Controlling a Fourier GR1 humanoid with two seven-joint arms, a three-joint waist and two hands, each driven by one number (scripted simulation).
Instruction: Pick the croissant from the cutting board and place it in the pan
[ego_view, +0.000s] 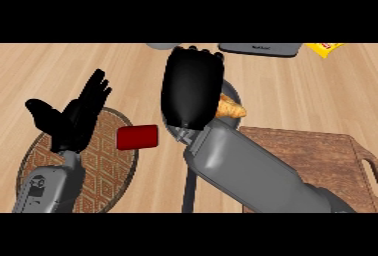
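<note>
Golden-brown pastry shows at the right edge of the right hand (192, 90): this is the croissant (230, 107), only part of it in sight, the rest hidden under the black hand. It lies over the pan (232, 91), whose grey rim curves out from behind the hand on the right, while the pan's dark handle (190, 187) runs down toward the lower edge beside the grey forearm. Whether the croissant rests on the pan's floor or is held just above it cannot be told. The right hand is seen from its back, the fingers pointing away toward the far side of the surface (310, 90); whether they are open or closed round the croissant cannot be told from this angle.

Right of the forearm lies the cutting board (325, 160), dark brown wood, with nothing on the part that shows.

At the left, the left hand (70, 117) is held above a round woven mat (111, 165), its fingers straight and spread, holding nothing. A small red block (137, 137) sits at the mat's right edge, between the two arms.

Along the far edge are a grey flat object (260, 49) and a yellow packet (325, 49), both cut off by the view.
</note>
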